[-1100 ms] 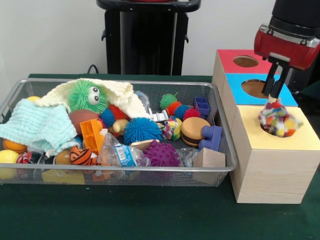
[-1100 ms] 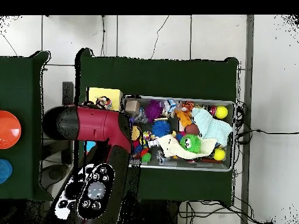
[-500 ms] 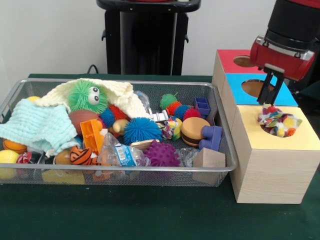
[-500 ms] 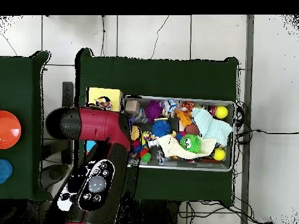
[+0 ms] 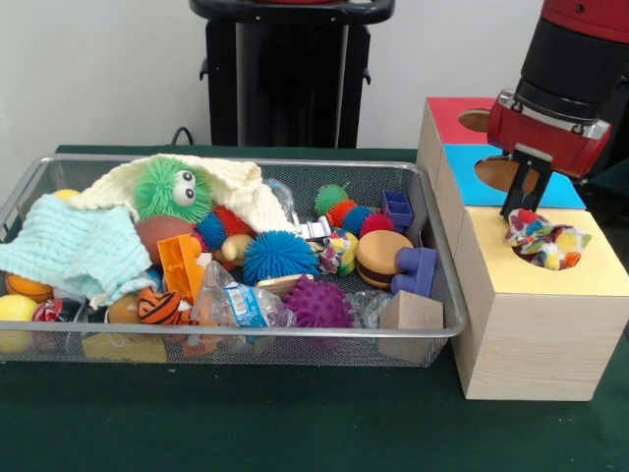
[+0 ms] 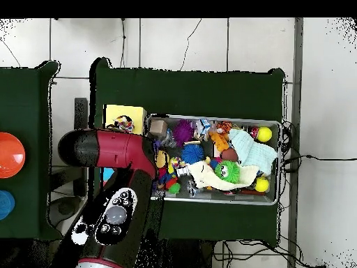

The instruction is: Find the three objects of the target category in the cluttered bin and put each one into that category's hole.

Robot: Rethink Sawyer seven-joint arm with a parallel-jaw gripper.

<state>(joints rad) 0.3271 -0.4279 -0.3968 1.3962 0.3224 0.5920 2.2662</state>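
- Front view, nearest: the wire bin [image 5: 432, 334] holds a packet [image 5: 241, 303] with a blue label whose writing is too small to read.
- Beside the packet lie a purple spiky ball [image 5: 316, 303], a wooden block [image 5: 409, 313], an orange basketball toy [image 5: 157, 307] and a yellow ball [image 5: 14, 308].
- Mid-bin: a mint cloth [image 5: 74, 251], an orange block [image 5: 180, 265], a blue spiky ball [image 5: 278, 256], a toy burger [image 5: 381, 258] and a purple block [image 5: 418, 270].
- Far side of the bin: a green fuzzy toy [image 5: 173, 190] with 2 eyes rests on a cream cloth [image 5: 236, 187]; a blue brick [image 5: 398, 207] sits by the far right corner.
- Right of the bin stands the yellow box [image 5: 531, 324]; the multicoloured rag [image 5: 546, 238] sits bunched in its hole, partly over the rim.
- The gripper [image 5: 523, 187] hangs just above the rag's left edge, clear of it; its dark fingers grip nothing, and how far apart they stand I cannot tell.
- Behind the yellow box come the blue box [image 5: 467, 172] and the red box [image 5: 447, 116], each with 1 round hole.
- Overhead, the arm [image 6: 111, 150] covers the blue and red boxes; the rag [image 6: 124, 124] shows on the yellow box.
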